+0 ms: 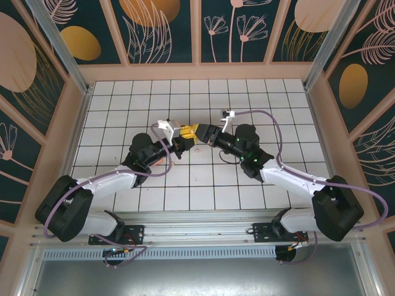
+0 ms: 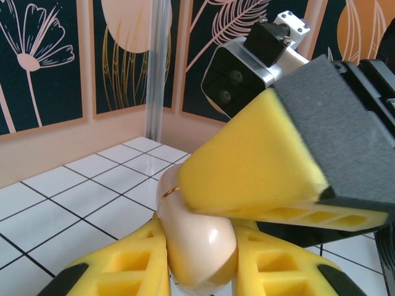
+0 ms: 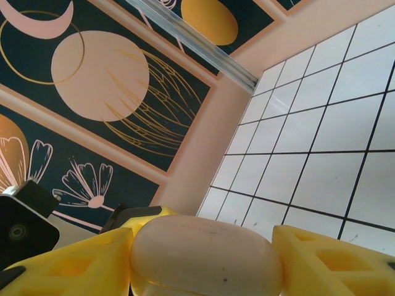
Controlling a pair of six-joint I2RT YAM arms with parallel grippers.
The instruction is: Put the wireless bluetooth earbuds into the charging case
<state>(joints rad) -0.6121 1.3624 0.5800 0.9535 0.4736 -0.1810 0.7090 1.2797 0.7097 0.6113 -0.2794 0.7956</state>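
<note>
Charging case (image 2: pixel 200 243) inside left claw (image 2: pixel 200 262) and right claw (image 3: pixel 207 262)

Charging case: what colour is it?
The charging case is pale pink-beige; the right wrist view shows it best.

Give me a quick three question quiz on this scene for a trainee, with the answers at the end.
1. True or false: the left gripper and the right gripper meet above the tiled table.
2. Which thing sits between the right gripper's fingers? A the charging case; B a cable; C a loose earbud.
3. Fill in: both grippers' fingers are coloured ___.
Key: 1 true; 2 A; 3 yellow.
</note>
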